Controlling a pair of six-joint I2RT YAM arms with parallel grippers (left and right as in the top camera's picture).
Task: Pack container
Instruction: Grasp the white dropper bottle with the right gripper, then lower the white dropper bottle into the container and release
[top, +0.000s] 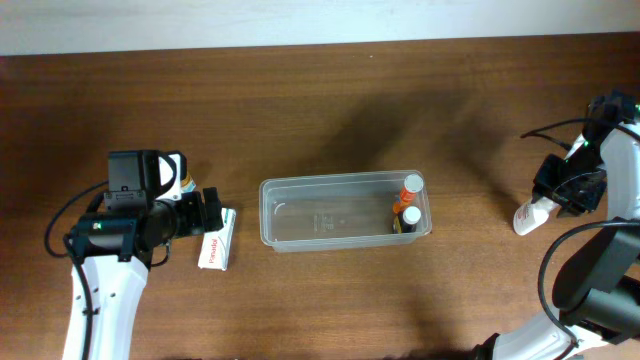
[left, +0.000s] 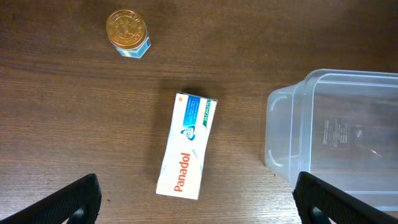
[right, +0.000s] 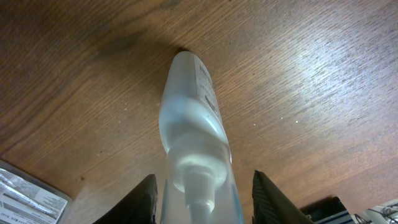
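The clear plastic container (top: 300, 215) lies at the table's middle, with two small orange-and-white bottles (top: 409, 200) at its right end. A white Panadol box (top: 216, 244) lies flat left of it. My left gripper (top: 208, 214) hovers over the box, wide open and empty. In the left wrist view the box (left: 188, 145) is ahead of the fingers (left: 198, 202), and the container's end (left: 283, 134) is to the right. My right gripper (top: 562, 192) is closing, its fingers (right: 205, 190) on either side of a lying translucent bottle (right: 189, 106), with gaps on both sides. That bottle (top: 529, 216) also shows overhead.
A small jar with a gold lid (left: 127, 32) stands beyond the box, beside my left arm (top: 186, 180). A printed packet corner (right: 25, 194) shows at the lower left of the right wrist view. The table's back edge (top: 320, 45) runs along the top.
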